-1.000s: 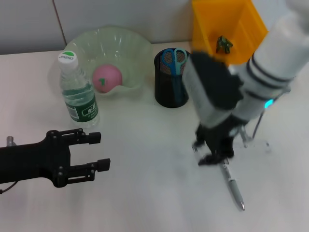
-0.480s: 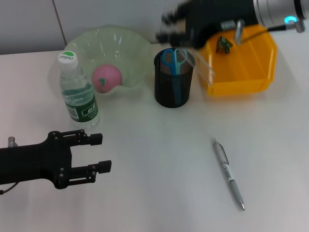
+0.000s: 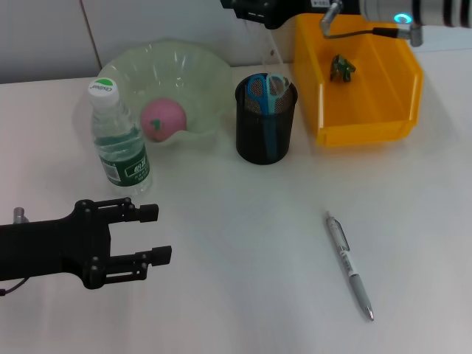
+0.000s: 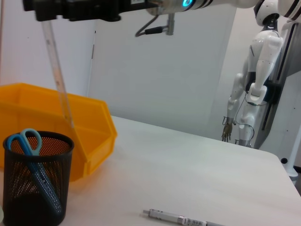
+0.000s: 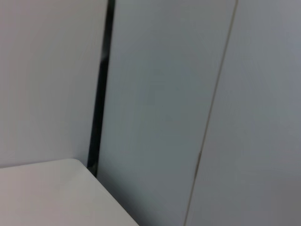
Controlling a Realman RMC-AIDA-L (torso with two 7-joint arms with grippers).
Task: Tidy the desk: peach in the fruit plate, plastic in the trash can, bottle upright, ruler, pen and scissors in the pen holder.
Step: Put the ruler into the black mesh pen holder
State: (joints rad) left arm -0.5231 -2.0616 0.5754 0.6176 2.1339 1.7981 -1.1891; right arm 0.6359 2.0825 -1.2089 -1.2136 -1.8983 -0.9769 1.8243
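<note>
1. The black mesh pen holder (image 3: 266, 122) stands near the middle back of the white table (image 3: 243, 243), with blue-handled scissors (image 3: 264, 90) standing in it, handles up.
2. A clear ruler (image 4: 57, 77) hangs steeply above the holder; its lower end sits at the holder's rim, on the side toward the bin, and I cannot tell whether it is already inside.
3. The pale green fruit plate (image 3: 173, 70) sits to the left of the holder with the pink peach (image 3: 163, 119) in it.
4. The orange bin (image 3: 361, 81), serving as the trash can, stands just right of the holder and holds a small green scrap of plastic (image 3: 341, 68).
5. The water bottle (image 3: 118, 140) stands upright, cap on, just in front of the plate's left part.
6. The right gripper (image 4: 77, 8) is high over the holder at the back edge of the table, gripping the ruler's upper end; its jaws appear clamped on it.
7. The left gripper (image 3: 147, 234) hovers low at the front left, fingers parted, holding nothing and touching nothing.
8. The pen (image 3: 350, 266) lies flat on the front right of the table, well apart from the holder and both grippers, with bare tabletop all around it.
</note>
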